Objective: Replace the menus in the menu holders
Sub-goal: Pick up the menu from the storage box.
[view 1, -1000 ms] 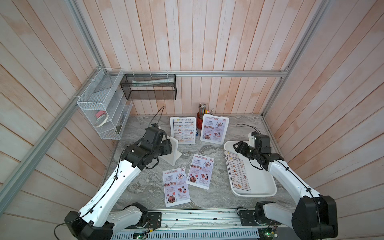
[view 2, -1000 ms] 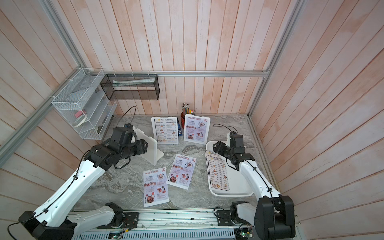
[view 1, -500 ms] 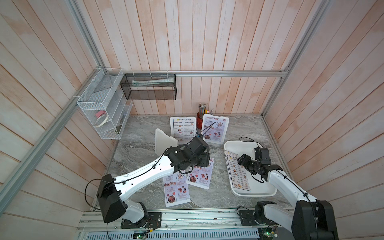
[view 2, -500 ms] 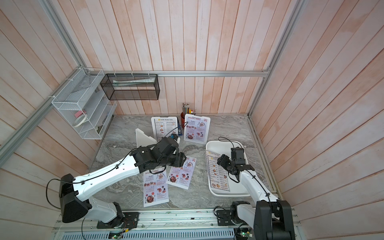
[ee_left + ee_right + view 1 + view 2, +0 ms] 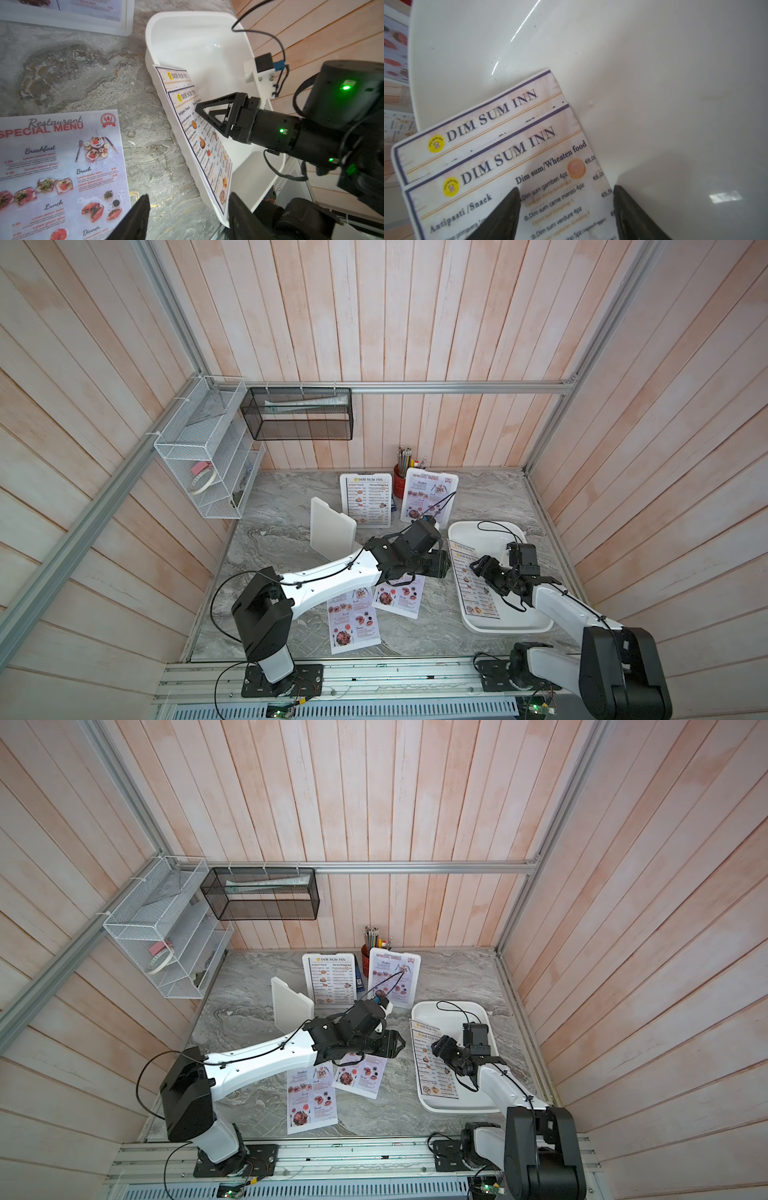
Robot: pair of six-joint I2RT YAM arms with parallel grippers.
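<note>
Two Dim Sum Inn menus (image 5: 500, 158) lie overlapped in the white tray (image 5: 469, 533), along its left wall. The right gripper (image 5: 565, 189) hovers above them, jaws apart, empty. The left gripper (image 5: 189, 197), likewise spread and empty, hangs just left of the tray.

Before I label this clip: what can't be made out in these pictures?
- Turned holder: front faces away in both top views; any menu inside unseen.
- Loose menu by the tray: top hidden by left arm, top views.
- Lower Dim Sum sheet: covered below its header by the upper one, right wrist view.
</note>
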